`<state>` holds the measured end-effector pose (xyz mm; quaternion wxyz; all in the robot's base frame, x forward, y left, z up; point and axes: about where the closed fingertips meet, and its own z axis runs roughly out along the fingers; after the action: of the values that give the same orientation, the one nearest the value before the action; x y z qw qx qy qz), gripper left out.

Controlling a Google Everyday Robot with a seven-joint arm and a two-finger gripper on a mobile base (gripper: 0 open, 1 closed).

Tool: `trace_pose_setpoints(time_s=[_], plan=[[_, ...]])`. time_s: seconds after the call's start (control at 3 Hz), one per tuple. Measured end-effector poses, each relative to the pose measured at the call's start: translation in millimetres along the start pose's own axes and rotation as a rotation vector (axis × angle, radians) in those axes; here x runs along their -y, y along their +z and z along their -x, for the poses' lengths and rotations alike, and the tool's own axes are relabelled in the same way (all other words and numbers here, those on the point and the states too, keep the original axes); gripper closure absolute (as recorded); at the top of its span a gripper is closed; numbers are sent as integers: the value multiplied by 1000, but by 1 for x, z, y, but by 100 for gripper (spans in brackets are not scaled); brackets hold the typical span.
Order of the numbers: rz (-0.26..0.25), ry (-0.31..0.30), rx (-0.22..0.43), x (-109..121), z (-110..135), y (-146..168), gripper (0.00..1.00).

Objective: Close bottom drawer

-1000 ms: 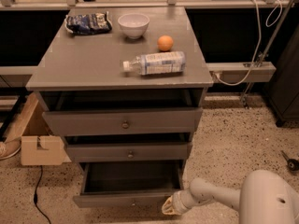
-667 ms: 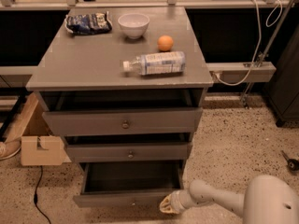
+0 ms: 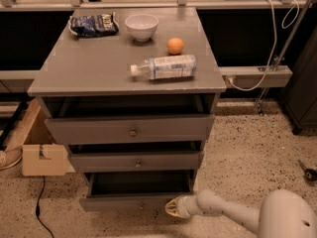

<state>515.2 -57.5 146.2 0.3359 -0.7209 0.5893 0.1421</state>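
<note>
Pale yellow at their tip, the jaws sit low in the camera view, at the right end of the bottom drawer's [image 3: 130, 203] flat front. They are closed, but I cannot tell whether they touch the front. Behind them the white arm [image 3: 220, 212] runs right to the robot's rounded white body [image 3: 287, 218] in the lower right corner.

The bottom drawer stands pulled out from the grey cabinet, its dark inside open to view, and it has a small round knob at the middle of its front. Above it, the middle drawer [image 3: 99, 161] and the top drawer [image 3: 89, 130] each show a dark gap over their fronts.

On the desk [image 3: 84, 68], a clear plastic bottle [image 3: 166, 67] lies on its side near the front edge, cap to the left. Its pale blue and white label carries print I cannot read. Just behind it is an orange [image 3: 175, 45]. Further back stands a white bowl [image 3: 141, 26]. Left of the bowl lies a dark blue snack bag [image 3: 94, 25] with white lettering I cannot make out.

Left of the cabinet, a cardboard box [image 3: 42, 158] rests on the speckled floor [image 3: 247, 148], with a shoe [image 3: 9, 157] at the frame's edge and a black cable [image 3: 38, 209] trailing in front. To the right, a white cable [image 3: 271, 38] loops down to a grey rail [image 3: 260, 75].
</note>
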Motion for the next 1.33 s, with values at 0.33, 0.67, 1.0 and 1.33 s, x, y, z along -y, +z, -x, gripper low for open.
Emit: trace_pose_setpoints(time_s=[0.33,0.67,1.0,1.33], plan=[[-96,-9,-45,29,9,5,100],[-142,-15,-64,45,15,7,100],[-166,-38,-54,67,24,18,100],[-170,-57,-36,81,30,23,100]])
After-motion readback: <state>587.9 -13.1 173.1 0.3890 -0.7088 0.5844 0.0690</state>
